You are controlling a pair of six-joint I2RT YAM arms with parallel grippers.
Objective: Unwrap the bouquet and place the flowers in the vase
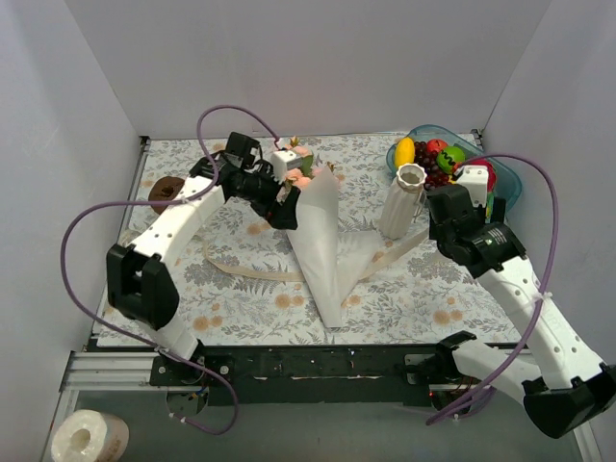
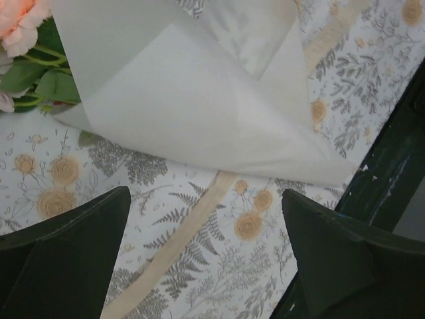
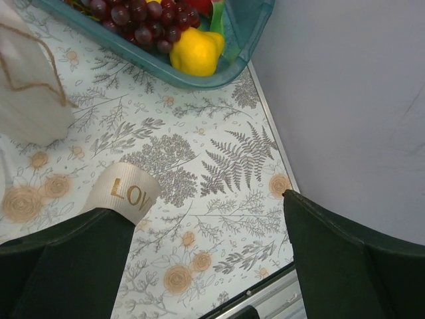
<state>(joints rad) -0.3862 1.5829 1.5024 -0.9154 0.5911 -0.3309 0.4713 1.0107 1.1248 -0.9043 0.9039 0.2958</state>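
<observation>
The bouquet's translucent white paper cone (image 1: 322,241) lies opened on the floral cloth, its point toward the near edge. The pink and peach flowers (image 1: 298,168) stick out of its far end. In the left wrist view the paper (image 2: 199,100) fills the top, with a peach rose and leaves (image 2: 26,40) at the upper left. The cream ribbon (image 2: 179,239) lies loose on the cloth. My left gripper (image 1: 285,214) (image 2: 204,203) hovers open beside the cone, holding nothing. The white ribbed vase (image 1: 404,200) (image 3: 30,93) stands upright. My right gripper (image 1: 441,219) (image 3: 207,212) is open just right of it, above a ribbon end (image 3: 126,193) marked with gold letters.
A blue bowl (image 1: 508,188) (image 3: 249,40) of toy fruit stands at the back right, behind the vase. A brown round thing (image 1: 166,191) lies at the left edge of the cloth. White walls close in on three sides, and the right one is near my right gripper.
</observation>
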